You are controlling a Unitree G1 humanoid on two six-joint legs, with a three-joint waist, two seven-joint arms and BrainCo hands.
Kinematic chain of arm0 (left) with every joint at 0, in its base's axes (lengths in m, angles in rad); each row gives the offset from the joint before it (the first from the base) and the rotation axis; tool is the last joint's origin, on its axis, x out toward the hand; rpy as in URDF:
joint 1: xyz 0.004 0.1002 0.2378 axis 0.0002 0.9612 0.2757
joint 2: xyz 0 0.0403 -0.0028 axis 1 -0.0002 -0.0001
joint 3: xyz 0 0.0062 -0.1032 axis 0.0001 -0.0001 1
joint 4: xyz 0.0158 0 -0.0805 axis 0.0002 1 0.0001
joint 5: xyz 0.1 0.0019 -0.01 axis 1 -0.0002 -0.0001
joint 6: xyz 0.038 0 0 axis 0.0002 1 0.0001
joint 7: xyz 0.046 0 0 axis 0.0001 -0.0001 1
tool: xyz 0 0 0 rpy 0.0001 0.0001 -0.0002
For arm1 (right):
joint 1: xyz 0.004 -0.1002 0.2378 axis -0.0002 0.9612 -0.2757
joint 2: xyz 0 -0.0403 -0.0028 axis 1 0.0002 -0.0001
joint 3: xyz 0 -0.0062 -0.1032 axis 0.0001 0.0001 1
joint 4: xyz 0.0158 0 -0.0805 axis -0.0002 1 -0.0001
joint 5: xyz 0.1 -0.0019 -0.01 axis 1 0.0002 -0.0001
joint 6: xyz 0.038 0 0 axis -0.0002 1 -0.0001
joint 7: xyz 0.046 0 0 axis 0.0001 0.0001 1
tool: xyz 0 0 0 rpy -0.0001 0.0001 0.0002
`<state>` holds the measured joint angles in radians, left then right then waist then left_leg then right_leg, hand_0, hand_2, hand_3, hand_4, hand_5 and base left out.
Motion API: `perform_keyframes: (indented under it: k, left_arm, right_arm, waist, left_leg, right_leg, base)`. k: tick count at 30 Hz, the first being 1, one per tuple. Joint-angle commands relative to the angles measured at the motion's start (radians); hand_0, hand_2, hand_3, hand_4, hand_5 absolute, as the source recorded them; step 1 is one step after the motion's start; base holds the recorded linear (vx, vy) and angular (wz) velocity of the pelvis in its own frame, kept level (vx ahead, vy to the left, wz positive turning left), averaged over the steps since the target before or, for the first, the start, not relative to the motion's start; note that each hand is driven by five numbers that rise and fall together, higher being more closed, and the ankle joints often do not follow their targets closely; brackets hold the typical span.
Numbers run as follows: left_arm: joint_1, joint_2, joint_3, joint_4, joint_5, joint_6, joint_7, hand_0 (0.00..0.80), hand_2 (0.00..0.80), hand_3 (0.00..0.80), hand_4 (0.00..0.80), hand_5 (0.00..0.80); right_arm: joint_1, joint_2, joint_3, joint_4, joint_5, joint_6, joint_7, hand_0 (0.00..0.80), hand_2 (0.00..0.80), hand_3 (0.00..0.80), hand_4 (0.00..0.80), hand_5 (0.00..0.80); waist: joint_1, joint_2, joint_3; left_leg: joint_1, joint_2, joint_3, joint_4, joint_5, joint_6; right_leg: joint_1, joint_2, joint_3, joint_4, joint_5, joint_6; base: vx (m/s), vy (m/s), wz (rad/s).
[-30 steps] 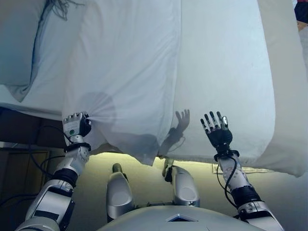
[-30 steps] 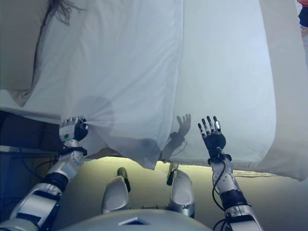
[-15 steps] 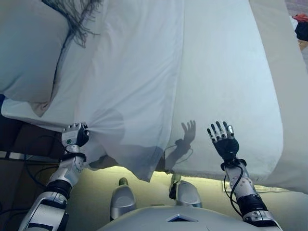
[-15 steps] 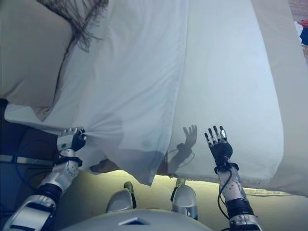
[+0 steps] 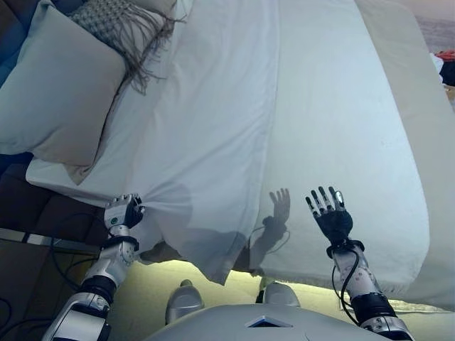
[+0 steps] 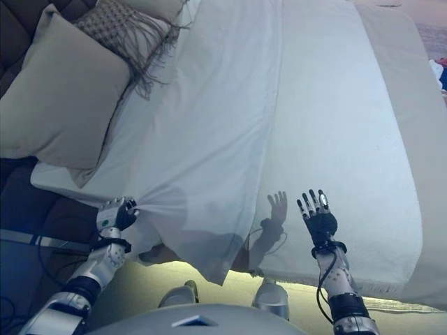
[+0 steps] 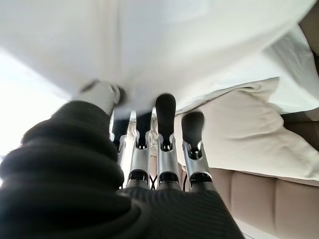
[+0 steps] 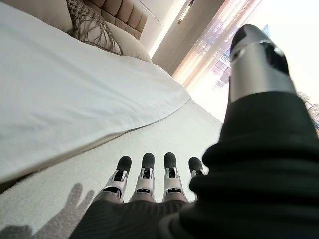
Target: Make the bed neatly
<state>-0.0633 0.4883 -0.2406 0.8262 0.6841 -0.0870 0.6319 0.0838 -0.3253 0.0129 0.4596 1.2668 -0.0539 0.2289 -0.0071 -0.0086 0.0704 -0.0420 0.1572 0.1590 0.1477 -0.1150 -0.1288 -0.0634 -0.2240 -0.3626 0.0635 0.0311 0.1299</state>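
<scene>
**Left eye view: your left hand has the sheet's edge, your right hand is free**

The white top sheet (image 5: 213, 135) lies over the left half of the bed (image 5: 419, 142), running from the pillow end down to the near side, where its corner hangs over the mattress edge. Its long edge shows as a straight fold down the middle of the bed. To the right of that fold you see the flat white under-sheet (image 5: 341, 135), smooth and bare.

Your left hand (image 5: 122, 212) sits at the near-left edge of the top sheet with its fingers (image 7: 166, 117) curled into the cloth; the fabric gathers into tight creases that fan out from the grasp. In the left wrist view the thumb and fingers press into the white cloth, so the hand is clamped on the sheet.

Your right hand (image 5: 330, 214) is over the near part of the under-sheet, well apart from the top sheet's fold, palm up, fingers (image 8: 144, 167) straight and spread, holding nothing. Its shadow falls on the under-sheet just beside it.

At the head of the bed, on your left, a large plain pillow (image 5: 60, 89) rests beside the top sheet, and a woven cushion with a fringe (image 5: 117, 25) lies just past it.
</scene>
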Motion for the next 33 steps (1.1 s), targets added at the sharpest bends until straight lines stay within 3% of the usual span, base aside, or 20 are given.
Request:
perform_keyframes:
  k: [1, 9, 12, 16, 19, 25, 29, 33]
  left_arm:
    - [0.017, 0.085, 0.072, 0.039, -0.024, 0.007, 0.059, 0.0, 0.0, 0.0, 0.0, 0.0]
    - [0.044, 0.066, 0.1, 0.021, -0.093, -0.025, 0.031, 0.0, 0.0, 0.0, 0.0, 0.0]
    - [0.059, 0.051, 0.13, 0.004, -0.231, -0.117, -0.035, 0.0, 0.0, 0.0, 0.0, 0.0]
    - [0.087, 0.01, 0.156, -0.062, -0.451, -0.256, -0.257, 0.0, 0.0, 0.0, 0.0, 0.0]
    - [0.123, -0.033, 0.17, -0.133, -0.634, -0.31, -0.443, 0.0, 0.0, 0.0, 0.0, 0.0]
    - [0.188, -0.085, 0.194, -0.237, -0.892, -0.282, -0.647, 0.0, 0.0, 0.0, 0.0, 0.0]
    - [0.203, -0.091, 0.18, -0.269, -0.934, -0.268, -0.658, 0.0, 0.0, 0.0, 0.0, 0.0]
    - [0.193, -0.084, 0.158, -0.312, -0.95, -0.25, -0.638, 0.0, 0.0, 0.0, 0.0, 0.0]
  right_arm:
    - [0.015, 0.046, -0.043, -0.046, -0.004, -0.035, -0.004, 0.0, 0.0, 0.0, 0.0, 0.0]
    - [0.016, 0.085, -0.041, -0.06, -0.008, -0.059, -0.021, 0.0, 0.0, 0.0, 0.0, 0.0]
    - [0.019, 0.09, -0.043, -0.061, -0.017, -0.071, -0.032, 0.0, 0.0, 0.0, 0.0, 0.0]
    - [0.024, 0.09, -0.033, -0.058, -0.121, -0.103, -0.052, 0.0, 0.0, 0.0, 0.0, 0.0]
    - [0.036, 0.1, -0.025, -0.045, -0.161, -0.099, -0.038, 0.0, 0.0, 0.0, 0.0, 0.0]
    - [0.042, 0.111, -0.015, -0.013, -0.137, -0.08, -0.014, 0.0, 0.0, 0.0, 0.0, 0.0]
    - [0.049, 0.104, -0.016, -0.008, -0.115, -0.047, -0.038, 0.0, 0.0, 0.0, 0.0, 0.0]
    - [0.061, 0.095, -0.01, -0.018, -0.098, -0.051, -0.032, 0.0, 0.0, 0.0, 0.0, 0.0]
  waist:
    - [0.052, -0.058, -0.017]
    - [0.053, -0.063, -0.03]
    - [0.055, -0.058, -0.036]
    - [0.066, -0.046, -0.038]
    - [0.076, -0.044, -0.041]
    - [0.097, -0.038, -0.039]
    - [0.094, -0.034, -0.035]
    - [0.098, -0.041, -0.036]
  left_leg:
    - [-0.061, 0.016, 0.015, -0.032, 0.115, 0.014]
    - [-0.023, 0.011, 0.018, -0.053, 0.112, 0.024]
    - [-0.015, 0.01, 0.014, -0.06, 0.115, 0.026]
    - [-0.001, 0.008, 0.003, -0.077, 0.122, 0.03]
    - [0.008, 0.006, -0.005, -0.095, 0.129, 0.034]
    - [0.01, 0.009, -0.026, -0.081, 0.13, 0.039]
    - [0.01, 0.028, -0.048, -0.086, 0.149, 0.033]
    - [0.01, 0.05, -0.067, -0.127, 0.184, 0.011]
  right_leg:
    - [0.005, -0.116, 0.043, 0.006, 0.055, 0.115]
    - [0.021, -0.109, 0.049, 0.0, 0.057, 0.11]
    - [0.025, -0.103, 0.053, 0.001, 0.052, 0.104]
    - [0.035, -0.094, 0.052, 0.001, 0.049, 0.094]
    - [0.043, -0.085, 0.049, 0.001, 0.046, 0.087]
    - [0.052, -0.063, 0.053, 0.023, 0.022, 0.068]
    - [0.058, -0.022, 0.067, 0.035, -0.007, 0.047]
    - [0.077, 0.01, 0.05, 0.016, -0.015, 0.033]
  base:
    - [0.031, -0.041, 0.06]
    - [0.018, -0.062, 0.09]
    - [-0.01, -0.052, 0.0]
    - [-0.011, -0.027, 0.01]
    - [-0.027, -0.094, 0.02]
    - [-0.045, -0.101, 0.03]
    - [-0.05, -0.123, 0.07]
    - [-0.066, -0.133, 0.12]
